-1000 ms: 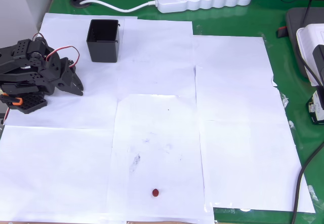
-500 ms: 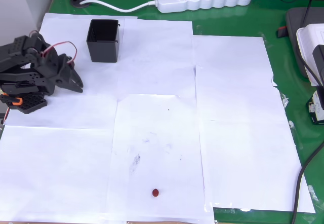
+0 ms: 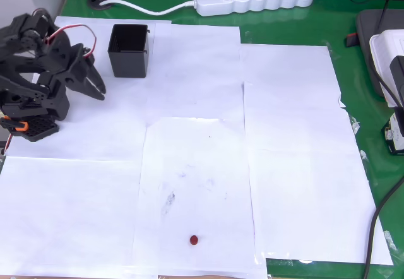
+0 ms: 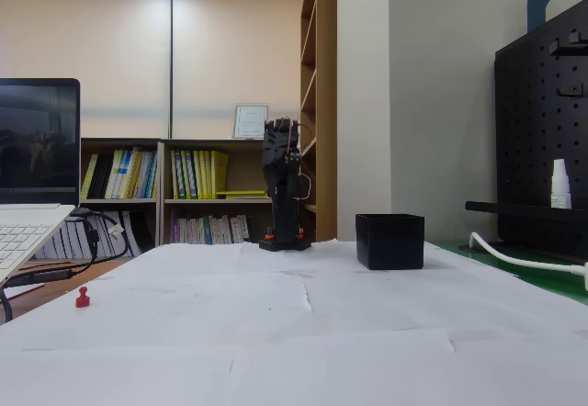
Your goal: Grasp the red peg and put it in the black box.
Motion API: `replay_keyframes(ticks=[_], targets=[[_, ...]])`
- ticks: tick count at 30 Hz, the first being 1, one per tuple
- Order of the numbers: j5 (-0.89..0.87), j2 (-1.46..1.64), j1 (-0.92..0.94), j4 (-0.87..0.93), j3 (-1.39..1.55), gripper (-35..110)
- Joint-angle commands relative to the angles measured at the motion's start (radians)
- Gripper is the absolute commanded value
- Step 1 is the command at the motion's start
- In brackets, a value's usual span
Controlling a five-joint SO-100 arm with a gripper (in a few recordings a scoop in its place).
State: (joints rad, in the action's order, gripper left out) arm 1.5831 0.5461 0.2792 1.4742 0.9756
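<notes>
In the overhead view the pincer (image 3: pixel 96 88) sits upper left, jaws together and empty; the red peg (image 3: pixel 194 240) lies well apart, toward bottom centre.

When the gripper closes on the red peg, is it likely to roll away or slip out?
The red peg is tiny and rounded from overhead, so it may slip from the jaws. In the fixed view it stands upright on a wider foot, so it would probably tip rather than roll. It lies free on smooth white paper, so a nudge likely slides it.
</notes>
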Motion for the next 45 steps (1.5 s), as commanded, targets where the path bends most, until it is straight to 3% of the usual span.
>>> replay_keyframes(ticks=[1,5,13,21,33,37,40,45], targets=[[-0.026,0.166,0.087,-0.064,0.204,0],[-0.109,0.242,0.156,-0.270,0.213,0],[-0.106,0.462,0.281,-0.356,0.296,0],[-0.037,0.595,0.370,-0.589,0.276,0],[-0.015,0.756,0.469,-1.367,0.012,0],[0.008,0.801,0.497,-1.500,-0.048,0],[0.021,0.877,0.515,-1.730,-0.118,0],[0.021,0.953,0.517,-1.835,-0.137,0]])
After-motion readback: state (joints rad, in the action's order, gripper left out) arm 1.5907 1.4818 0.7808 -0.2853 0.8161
